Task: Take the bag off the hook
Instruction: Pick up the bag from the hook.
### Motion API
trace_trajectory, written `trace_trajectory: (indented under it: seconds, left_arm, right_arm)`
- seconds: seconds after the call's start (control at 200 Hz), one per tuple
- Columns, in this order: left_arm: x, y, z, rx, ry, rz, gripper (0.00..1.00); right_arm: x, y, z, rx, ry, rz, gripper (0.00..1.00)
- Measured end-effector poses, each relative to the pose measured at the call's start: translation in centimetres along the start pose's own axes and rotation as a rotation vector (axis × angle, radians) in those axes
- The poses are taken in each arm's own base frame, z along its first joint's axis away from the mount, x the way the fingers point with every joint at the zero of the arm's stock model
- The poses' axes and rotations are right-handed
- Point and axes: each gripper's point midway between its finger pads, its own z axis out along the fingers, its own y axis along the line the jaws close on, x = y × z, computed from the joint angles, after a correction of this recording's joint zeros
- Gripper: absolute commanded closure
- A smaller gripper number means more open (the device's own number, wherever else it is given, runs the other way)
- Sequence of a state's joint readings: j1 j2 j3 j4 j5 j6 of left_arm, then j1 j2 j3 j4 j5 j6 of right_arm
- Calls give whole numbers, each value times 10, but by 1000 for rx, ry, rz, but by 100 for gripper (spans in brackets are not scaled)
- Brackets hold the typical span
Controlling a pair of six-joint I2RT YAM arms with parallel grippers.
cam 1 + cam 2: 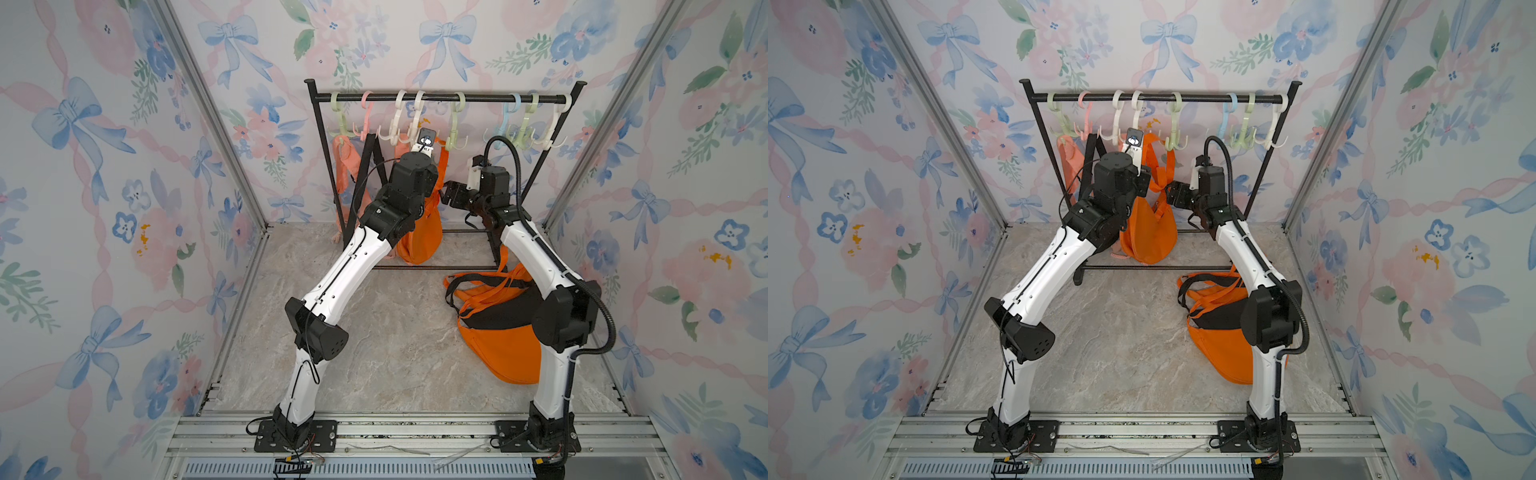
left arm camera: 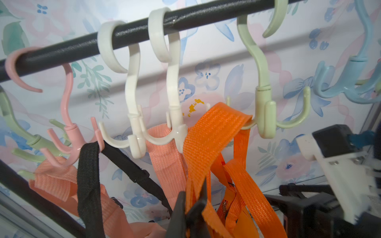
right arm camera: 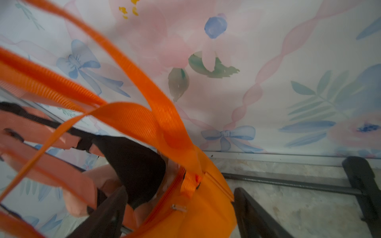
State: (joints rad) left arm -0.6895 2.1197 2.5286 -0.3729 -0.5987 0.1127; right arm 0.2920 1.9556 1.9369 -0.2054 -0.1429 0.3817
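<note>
Left hand [image 2: 193, 208] is pinching the orange strap [image 2: 214, 127], which is hanging from the green hook [image 2: 266, 115] above it. Right hand [image 3: 179, 191] is gaping wide, straddling the bag [image 3: 206, 220].

A black rack [image 1: 1154, 98] stands against the flowered back wall, its rail strung with pastel hooks [image 1: 1175, 120]. Under the middle of the rack hangs an orange bag [image 1: 1148, 232], its straps running up toward the hooks. Beneath the rack's left end hangs a peach bag [image 1: 1068, 164] with a black strap [image 1: 1089, 166] beside it. The left arm [image 1: 1042, 266] reaches up under the rack, its wrist right in front of the orange bag. The right gripper [image 1: 1170, 194] points in under the rack, just beside that bag's straps. In front of the rack's right leg a second orange bag [image 1: 1219, 349] lies on the marble floor [image 1: 1121, 332], partly behind the right arm [image 1: 1246, 257].
</note>
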Motion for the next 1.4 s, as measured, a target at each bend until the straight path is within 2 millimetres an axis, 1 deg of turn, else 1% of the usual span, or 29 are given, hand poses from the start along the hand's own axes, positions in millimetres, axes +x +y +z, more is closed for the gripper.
trace_trajectory:
  seconds: [0.075,0.155,0.235,0.275,0.3,0.34,0.395,0.45,0.555,0.655,0.76,0.885,1.02,1.085,1.145,1.195,1.29,1.32,1.355,1.395]
  left_arm:
    - [4,-1,1,1,8,5,100]
    - [10,-4,3,4,20,14,100]
    - [17,-6,5,7,37,25,100]
    - [23,-8,5,10,50,33,100]
    - [26,-8,5,12,58,38,100]
    - [30,-9,4,16,67,43,100]
    - [33,-10,4,20,76,47,100]
    - [35,-10,3,27,81,47,100]
    - [35,-11,1,32,81,45,100]
    - [34,-13,-1,44,80,45,100]
    - [33,-20,-4,64,78,42,100]
    - [34,-31,-8,101,78,39,100]
    - [32,-44,-15,134,73,38,100]
    - [33,-51,-20,155,76,35,100]
    - [35,-56,-24,175,82,30,100]
    - [38,-60,-27,191,90,27,100]
    - [44,-67,-29,212,103,18,100]
    - [46,-69,-29,218,106,13,100]
    - [43,-71,-29,227,94,1,100]
    - [41,-73,-31,236,93,-6,100]
  right_arm:
    - [-6,9,-32,-14,-33,-11,19]
    - [-21,20,-65,-33,-91,-24,30]
    - [-38,32,-89,-63,-146,-27,50]
    - [-44,37,-97,-79,-162,-20,62]
    - [-48,41,-101,-92,-170,-19,67]
    - [-52,46,-106,-115,-177,4,69]
    - [-58,54,-109,-145,-182,26,60]
    - [-62,61,-110,-172,-179,45,51]
    - [-74,80,-104,-240,-177,95,44]
    - [-80,96,-93,-307,-163,153,43]
    - [-86,107,-75,-362,-147,208,42]
    - [-92,117,-54,-415,-134,262,41]
    - [-93,126,-36,-464,-113,312,43]
    - [-95,131,-32,-484,-111,332,47]
    - [-98,135,-32,-501,-113,343,55]
    - [-103,138,-34,-510,-123,340,64]
    - [-114,143,-43,-517,-140,338,87]
    - [-118,144,-47,-512,-154,326,91]
    - [-123,143,-50,-504,-166,317,95]
    - [-129,142,-53,-494,-183,304,98]
